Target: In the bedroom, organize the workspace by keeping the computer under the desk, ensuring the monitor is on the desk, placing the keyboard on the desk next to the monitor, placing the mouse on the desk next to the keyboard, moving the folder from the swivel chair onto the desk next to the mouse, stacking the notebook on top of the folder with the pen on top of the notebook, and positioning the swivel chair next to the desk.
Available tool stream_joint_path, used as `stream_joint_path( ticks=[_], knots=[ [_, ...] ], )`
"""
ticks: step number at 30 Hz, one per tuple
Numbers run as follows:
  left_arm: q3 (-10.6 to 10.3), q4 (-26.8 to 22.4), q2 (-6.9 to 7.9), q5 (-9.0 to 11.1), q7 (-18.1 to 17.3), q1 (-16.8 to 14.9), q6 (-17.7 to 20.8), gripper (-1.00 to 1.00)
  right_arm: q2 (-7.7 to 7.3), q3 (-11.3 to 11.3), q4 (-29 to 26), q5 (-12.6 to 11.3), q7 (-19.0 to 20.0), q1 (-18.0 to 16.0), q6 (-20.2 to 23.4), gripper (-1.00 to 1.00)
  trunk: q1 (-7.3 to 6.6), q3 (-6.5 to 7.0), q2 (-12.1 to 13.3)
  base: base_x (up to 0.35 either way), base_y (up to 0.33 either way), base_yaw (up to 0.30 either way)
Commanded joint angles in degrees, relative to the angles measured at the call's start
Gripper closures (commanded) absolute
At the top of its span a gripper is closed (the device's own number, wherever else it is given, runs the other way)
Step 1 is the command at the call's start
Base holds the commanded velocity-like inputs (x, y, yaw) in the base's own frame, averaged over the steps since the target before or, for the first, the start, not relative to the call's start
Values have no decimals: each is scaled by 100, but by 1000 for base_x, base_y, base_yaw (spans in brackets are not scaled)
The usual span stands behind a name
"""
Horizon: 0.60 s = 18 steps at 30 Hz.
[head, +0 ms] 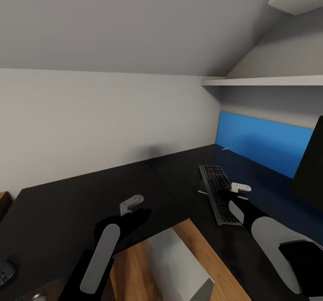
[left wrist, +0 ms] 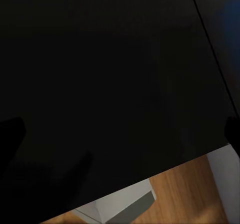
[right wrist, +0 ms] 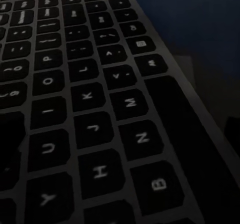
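The right arm's white and black forearm fills the near corner of the head view and runs out to the right hand (head: 227,193), which sits low over the near half of the keyboard (head: 214,176). Beneath and all round that hand spreads the glossy black tabletop (head: 67,202), with its blue back panel (head: 264,144) well beyond the fingertips. The monitor (head: 312,166) stands on the outer side of the right hand, near it but apart. The grey computer (head: 179,265) stands on the wood floor below the tabletop's edge, between the two arms and lower than both. The keyboard lies directly under the right hand, so close in the right wrist view that its lettered keys (right wrist: 90,108) can be read. Whether this hand is touching it, apart or together, I cannot tell, since the dark parts merge with the keys. The left hand (head: 134,211) hovers over bare tabletop (left wrist: 100,58) with its fingers (left wrist: 10,134) apart and nothing between them. The small mouse (head: 5,272) lies far to its outer side, near the tabletop's edge. The step in hand looks to be settling the keyboard beside the monitor. To do it well, I would press flat and evenly, push it gently along the tabletop toward the monitor's foot, keep its long edge square to the screen, and stop short of contact.
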Motion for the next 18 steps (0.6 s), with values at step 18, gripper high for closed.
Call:
stream_joint_path(
  ticks=[18],
  knots=[
    [38, -6, 6, 64, 51, -5, 6, -100, 0, 60, 173, -72, -24, 3, 28, -100, 1, -8, -3, -77, 0, 0]
  ],
)
